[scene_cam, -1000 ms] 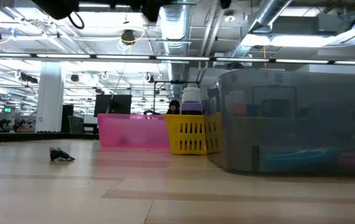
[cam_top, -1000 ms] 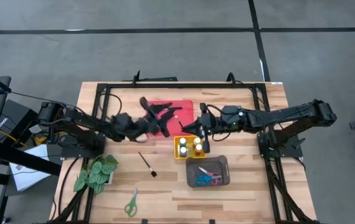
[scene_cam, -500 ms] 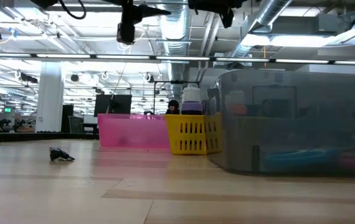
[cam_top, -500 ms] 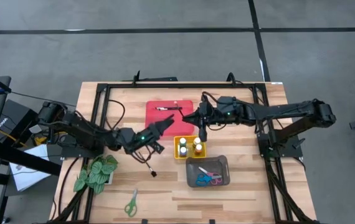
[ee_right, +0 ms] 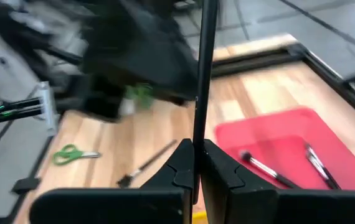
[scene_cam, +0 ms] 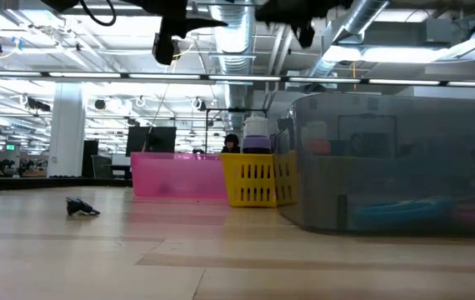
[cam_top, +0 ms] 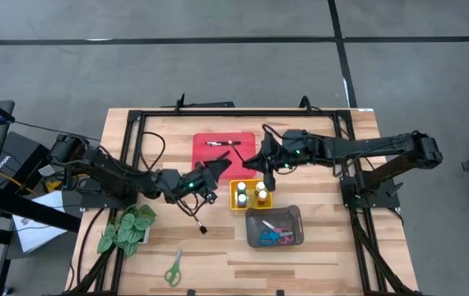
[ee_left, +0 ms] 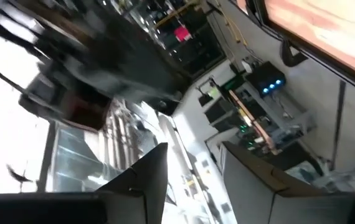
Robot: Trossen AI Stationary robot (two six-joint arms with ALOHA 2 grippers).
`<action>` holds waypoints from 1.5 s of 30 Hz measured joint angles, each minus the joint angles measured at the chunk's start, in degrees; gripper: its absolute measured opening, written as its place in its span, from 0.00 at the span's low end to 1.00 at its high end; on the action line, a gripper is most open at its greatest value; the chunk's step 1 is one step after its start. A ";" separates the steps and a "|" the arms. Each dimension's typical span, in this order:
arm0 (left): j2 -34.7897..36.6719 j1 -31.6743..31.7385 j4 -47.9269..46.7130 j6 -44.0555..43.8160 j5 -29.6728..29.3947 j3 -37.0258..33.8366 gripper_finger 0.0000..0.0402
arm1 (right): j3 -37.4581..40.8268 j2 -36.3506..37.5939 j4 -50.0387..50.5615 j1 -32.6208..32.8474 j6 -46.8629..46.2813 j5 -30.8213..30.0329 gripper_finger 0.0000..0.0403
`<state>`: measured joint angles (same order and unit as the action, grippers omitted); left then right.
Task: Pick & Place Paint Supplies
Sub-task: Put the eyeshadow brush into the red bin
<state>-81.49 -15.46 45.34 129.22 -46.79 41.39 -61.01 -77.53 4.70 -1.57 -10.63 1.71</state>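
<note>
My right gripper [ee_right: 196, 163] hovers by the red tray's [cam_top: 247, 141] right edge, shut on a thin dark paintbrush [cam_top: 268, 178] that reaches out over the red tray. My left gripper [ee_left: 190, 186] is open and holds nothing; it hangs above the table near the red tray's near edge [cam_top: 215, 170]. Two brushes [ee_right: 271, 168] lie flat in the red tray. Small bottles [cam_top: 251, 193] stand in the yellow tray. Another brush [cam_top: 194, 217] and green scissors [cam_top: 173, 268] lie flat on the table. My right gripper pinches the paintbrush's thin handle [ee_right: 197, 134] between its two fingers. The fingers come from the table's right, slanting a little downward, and lie across the brush. The brush is lifted clear of table and trays, its free length [cam_top: 269, 185] sticking out toward the far edge.
A grey tray [cam_top: 255, 220] with scissors [cam_top: 274, 236] sits near the yellow tray. A green leafy plant [cam_top: 127, 228] lies at the near left. A black frame [cam_top: 140, 123] borders the table's far part. Bare wood lies along the near edge.
My left gripper has drawn back from over the red tray toward the near edge and rolled about its own axis; the brushes in the tray now show. My right gripper has shifted slightly toward the red tray, still shut on its brush.
</note>
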 joint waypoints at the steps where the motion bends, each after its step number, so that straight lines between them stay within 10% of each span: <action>1: 0.00 0.00 0.01 0.73 0.21 0.00 0.34 | 0.00 -0.50 0.05 -0.25 -0.51 -0.02 0.01; 45: 0.02 2.36 2.41 0.84 2.36 0.02 0.23 | -6.12 -8.07 2.96 -1.33 -0.97 5.93 0.01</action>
<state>-81.47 -13.10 47.75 130.06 -44.43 41.41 -67.13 -85.60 7.66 -2.90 -11.60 7.64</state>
